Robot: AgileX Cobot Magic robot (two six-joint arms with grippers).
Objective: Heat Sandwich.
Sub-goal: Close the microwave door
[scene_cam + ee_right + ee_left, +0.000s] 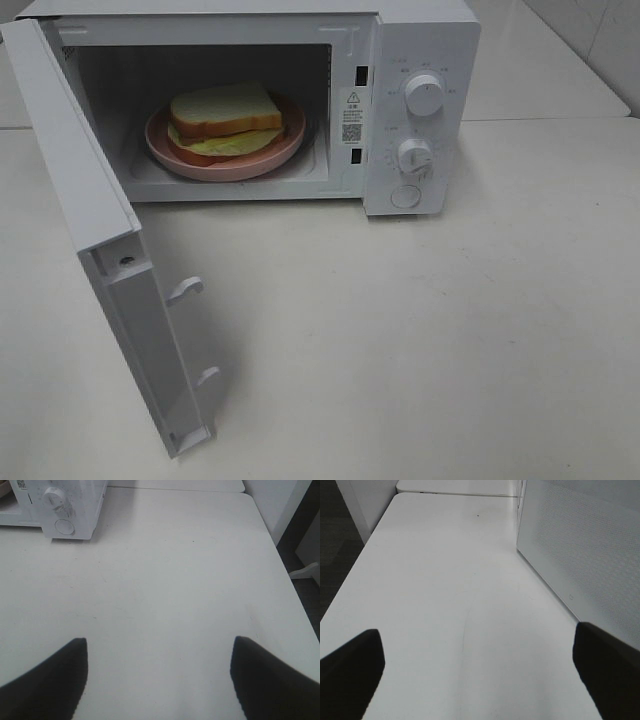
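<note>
My left gripper was spread wide, its two dark fingers far apart at the edges of my left wrist view. It held nothing and touched nothing, with only bare white table showing between the fingers. The open microwave door stood just beside it, on the side of the right-hand finger.

From the high camera, that door hung swung out at the left, its inner face turned to the cavity. Inside the white microwave sat the sandwich, lying flat on a round pink plate, white bread on top with orange-red and pale green layers at its edge. To the right of the cavity were two knobs, the upper knob above the lower knob, with a round button beneath.

My right gripper was likewise wide open and empty, its fingers well apart over the bare table, well clear of the microwave's control corner. Neither gripper appeared in the high view.
</note>
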